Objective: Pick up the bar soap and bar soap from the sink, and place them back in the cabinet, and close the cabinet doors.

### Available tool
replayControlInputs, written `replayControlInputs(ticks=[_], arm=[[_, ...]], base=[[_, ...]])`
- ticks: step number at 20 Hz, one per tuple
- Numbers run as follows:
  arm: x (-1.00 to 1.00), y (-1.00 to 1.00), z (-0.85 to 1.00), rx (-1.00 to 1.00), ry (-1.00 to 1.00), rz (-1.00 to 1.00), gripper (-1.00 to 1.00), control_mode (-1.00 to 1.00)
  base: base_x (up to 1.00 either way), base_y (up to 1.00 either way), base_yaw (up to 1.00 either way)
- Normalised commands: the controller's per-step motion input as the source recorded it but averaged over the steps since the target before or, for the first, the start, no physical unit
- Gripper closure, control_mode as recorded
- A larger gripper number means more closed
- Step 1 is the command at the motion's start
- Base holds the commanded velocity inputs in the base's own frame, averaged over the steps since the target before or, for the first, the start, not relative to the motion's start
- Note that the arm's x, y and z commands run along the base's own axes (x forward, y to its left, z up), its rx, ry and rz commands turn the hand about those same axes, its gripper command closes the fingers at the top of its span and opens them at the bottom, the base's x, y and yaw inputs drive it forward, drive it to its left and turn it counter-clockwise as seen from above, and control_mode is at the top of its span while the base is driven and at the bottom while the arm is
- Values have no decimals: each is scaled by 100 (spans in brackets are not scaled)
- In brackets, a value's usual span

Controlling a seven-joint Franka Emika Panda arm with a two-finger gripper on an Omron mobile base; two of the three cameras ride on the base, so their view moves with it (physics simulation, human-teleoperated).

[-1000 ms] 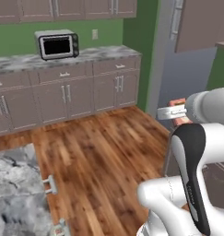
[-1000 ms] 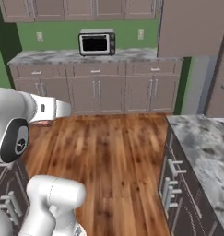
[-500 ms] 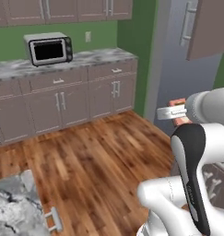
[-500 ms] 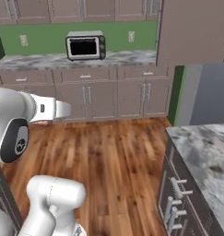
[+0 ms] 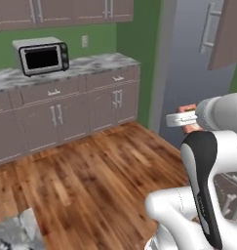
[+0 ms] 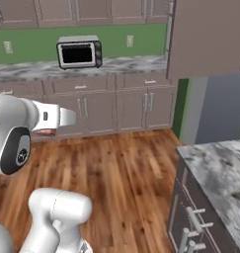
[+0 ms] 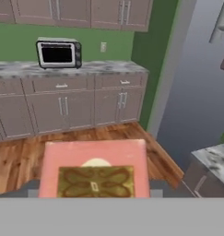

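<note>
My base has turned, so both base views have swung. The microwave [image 5: 41, 55] has slid from upper centre toward the upper left of my left base view, and leftward in my right base view too. An open cabinet door [image 5: 223, 31] has slid further out past the right edge of the left view. The marbled counter [image 6: 221, 178] still fills the right view's lower right.

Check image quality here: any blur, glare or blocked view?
Left base view: soft and low-resolution, flat shadowless light, the arm covering the lower right. Right base view: the same softness, no glare. Hand view: the held bar soap fills the lower centre close up, its printed face blurred; the microwave behind stays legible.
</note>
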Motion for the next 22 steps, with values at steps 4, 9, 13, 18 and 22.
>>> replayControlInputs(ticks=[4, 9, 13, 18, 22], arm=[[0, 0, 0, 0, 0, 0, 100, 100], [0, 0, 0, 0, 0, 0, 100, 100], [0, 0, 0, 0, 0, 0, 100, 100], [0, 0, 0, 0, 0, 0, 100, 100], [0, 0, 0, 0, 0, 0, 100, 100]], base=[[28, 0, -37], [17, 0, -49], [22, 0, -56], [21, 0, -57], [34, 0, -56]])
